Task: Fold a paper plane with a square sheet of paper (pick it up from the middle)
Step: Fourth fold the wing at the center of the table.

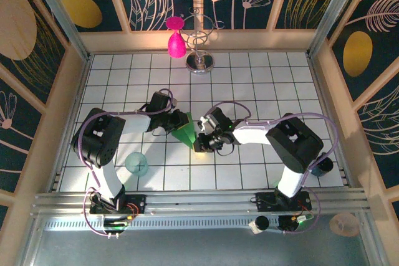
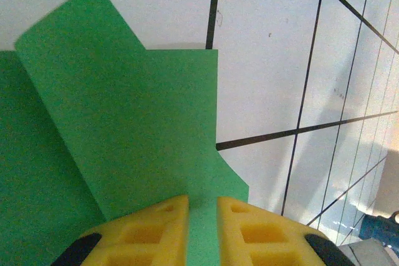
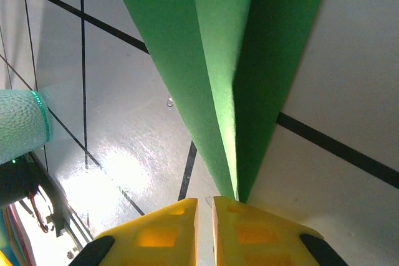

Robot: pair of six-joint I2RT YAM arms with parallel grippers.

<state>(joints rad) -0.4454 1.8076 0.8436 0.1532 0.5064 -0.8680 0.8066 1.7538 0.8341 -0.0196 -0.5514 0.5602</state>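
Green, creased to a narrow dart, the paper plane (image 1: 184, 130) is lying beneath the part-open left gripper (image 2: 201, 228) jaws. The right gripper (image 3: 204, 228) jaws are being seen nearly together at its nose, grip unclear. Wing folding is being judged in hand; steady pressing along the crease is being called for.

top: overhead, far, looking down | wrists: close, low | shared: folded green paper (image 1: 185, 130)
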